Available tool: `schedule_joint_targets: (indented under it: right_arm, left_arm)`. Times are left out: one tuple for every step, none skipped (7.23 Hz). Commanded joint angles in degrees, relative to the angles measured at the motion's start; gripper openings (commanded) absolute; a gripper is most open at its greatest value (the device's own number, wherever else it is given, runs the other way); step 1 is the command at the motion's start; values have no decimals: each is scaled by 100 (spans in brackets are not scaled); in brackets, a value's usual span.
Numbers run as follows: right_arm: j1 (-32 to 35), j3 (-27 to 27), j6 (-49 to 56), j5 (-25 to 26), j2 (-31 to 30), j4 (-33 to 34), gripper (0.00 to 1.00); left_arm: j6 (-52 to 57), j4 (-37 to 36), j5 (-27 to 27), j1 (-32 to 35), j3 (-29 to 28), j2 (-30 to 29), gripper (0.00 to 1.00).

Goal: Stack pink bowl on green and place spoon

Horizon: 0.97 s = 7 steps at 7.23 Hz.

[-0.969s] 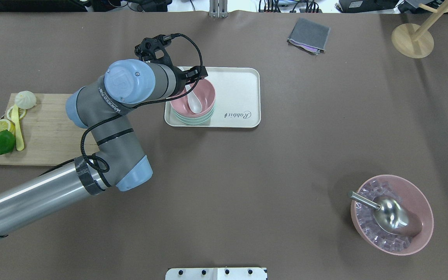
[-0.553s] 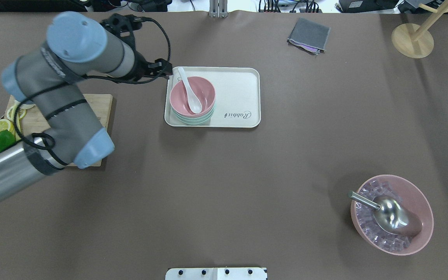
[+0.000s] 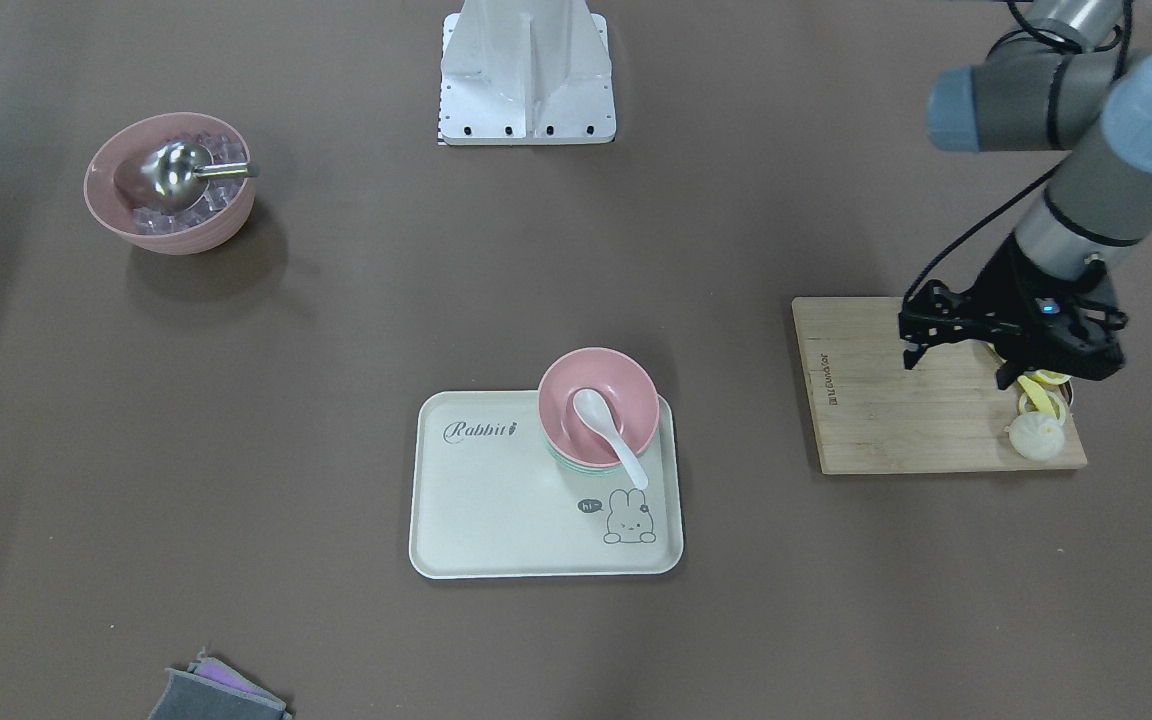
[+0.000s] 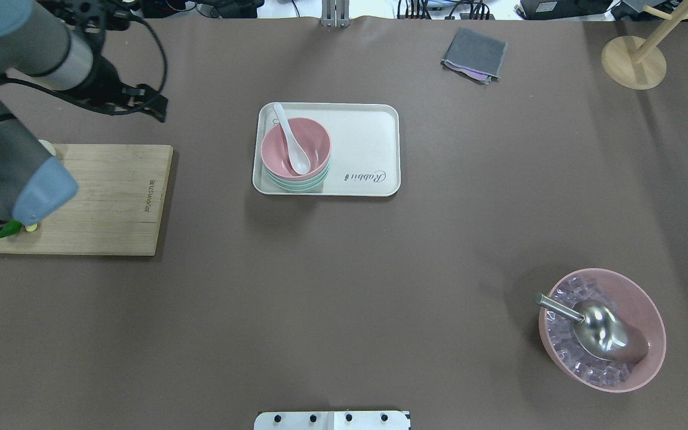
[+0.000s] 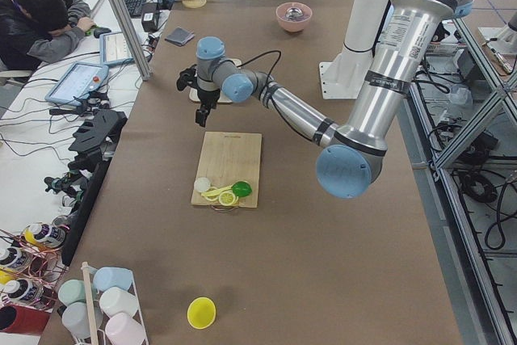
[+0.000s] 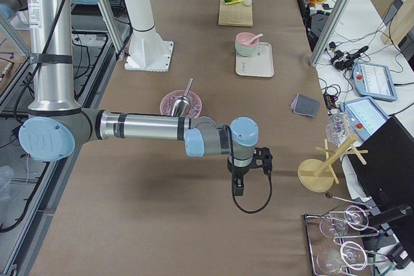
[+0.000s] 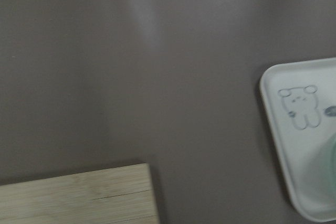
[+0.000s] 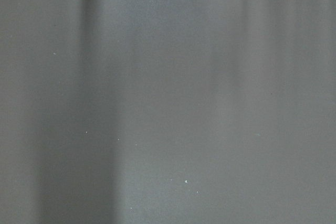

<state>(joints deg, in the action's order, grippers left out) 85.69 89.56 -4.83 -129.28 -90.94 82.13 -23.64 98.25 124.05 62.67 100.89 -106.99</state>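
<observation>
The pink bowl (image 4: pixel 313 136) sits stacked on the green bowl (image 4: pixel 294 183) at the left end of the white tray (image 4: pixel 362 143). The white spoon (image 4: pixel 289 140) lies in the pink bowl, its handle over the far rim. The front-facing view shows the same stack (image 3: pixel 628 390), spoon (image 3: pixel 608 428) and tray (image 3: pixel 486 500). My left gripper (image 4: pixel 150 103) hangs open and empty well left of the tray, over the table by the cutting board. My right gripper (image 6: pixel 237 191) shows only in the exterior right view, far from the tray; it is open and empty.
A wooden cutting board (image 4: pixel 99 197) with lemon slices, a lime and a bun lies at the left. A large pink bowl (image 4: pixel 642 310) of ice with a metal scoop stands at the near right. A grey cloth (image 4: pixel 474 54) and a wooden stand (image 4: pixel 633 60) are at the back.
My left arm has pulled back from the bowls and swung left toward the cutting board. The spoon stays in the pink bowl.
</observation>
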Motion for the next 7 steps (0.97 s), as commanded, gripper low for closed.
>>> schedule_joint_targets:
  right_arm:
    - [0,0,0,0,6,-4,100]
    - [0,0,0,-27,6,-4,100]
    - [0,0,0,-27,6,-13,100]
    - [0,0,0,-27,6,-13,100]
    - [0,0,0,-27,6,-13,100]
    - [0,0,0,-27,-3,-22,100]
    - [0,0,0,-27,-3,-30,100]
  left_arm:
    - [1874,-17,382,788,-26,878,100]
    - [2473,-17,522,1165,-26,1230,100]
    - [3096,-25,654,1621,-87,1555,100]
    - [3581,-17,1021,2044,-331,1785,100]
    - [4143,9,1086,2361,-472,2057,100]
    - [4236,-8,1112,2399,-613,2364,100]
    - [4271,62,1086,2426,-710,2402,100]
